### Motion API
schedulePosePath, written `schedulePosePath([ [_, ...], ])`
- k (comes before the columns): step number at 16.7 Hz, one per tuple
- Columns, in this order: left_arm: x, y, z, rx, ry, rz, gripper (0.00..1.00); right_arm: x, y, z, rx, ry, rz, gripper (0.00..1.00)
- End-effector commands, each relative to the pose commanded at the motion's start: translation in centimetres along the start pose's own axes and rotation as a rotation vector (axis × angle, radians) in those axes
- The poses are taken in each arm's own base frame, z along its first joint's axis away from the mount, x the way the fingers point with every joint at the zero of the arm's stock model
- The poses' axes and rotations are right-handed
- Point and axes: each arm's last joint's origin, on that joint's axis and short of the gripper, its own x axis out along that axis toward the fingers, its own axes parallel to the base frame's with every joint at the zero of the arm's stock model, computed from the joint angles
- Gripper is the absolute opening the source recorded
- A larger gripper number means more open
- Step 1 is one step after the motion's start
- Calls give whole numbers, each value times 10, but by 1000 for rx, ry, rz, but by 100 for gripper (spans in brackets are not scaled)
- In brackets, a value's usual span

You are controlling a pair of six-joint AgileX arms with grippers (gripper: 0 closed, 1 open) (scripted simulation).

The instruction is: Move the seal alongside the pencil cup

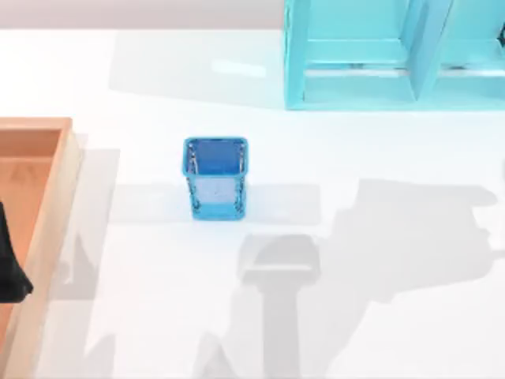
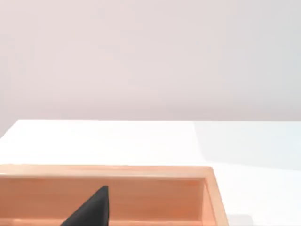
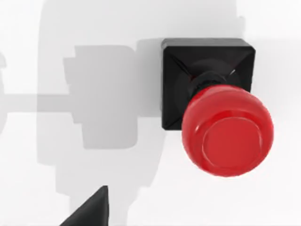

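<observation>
Top view places the pencil cup upright left of centre in the frame, on our white table. At the upper right stands a light-blue shelf unit, well apart from the cup. A wooden tray runs down the left edge, and a dark part of our left gripper reaches over it at the lower left; whether its jaws are apart or together we cannot tell. Broad grey shadows of an arm fall across the lower right of the table.

Left wrist view shows the tray's pale wooden wall across the bottom of the frame, one black fingertip rising before it, and bare table beyond.

Right wrist view looks down on the seal: its black square base sits flat on the table at the upper right, the red knob swelling toward us. One black fingertip of our right gripper pokes in at the lower left, apart from the seal. How its jaws stand, we cannot tell.
</observation>
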Motion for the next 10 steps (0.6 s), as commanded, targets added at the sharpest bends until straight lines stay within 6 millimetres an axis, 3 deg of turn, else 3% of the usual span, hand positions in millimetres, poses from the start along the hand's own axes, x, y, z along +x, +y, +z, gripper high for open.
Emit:
schedulePosePath([
  [7, 0, 0, 0, 0, 0, 0, 100, 78, -2, 3, 1, -11, -3, 100],
  [10, 0, 0, 0, 0, 0, 0, 100, 95, -1, -1, 2, -1, 0, 100],
])
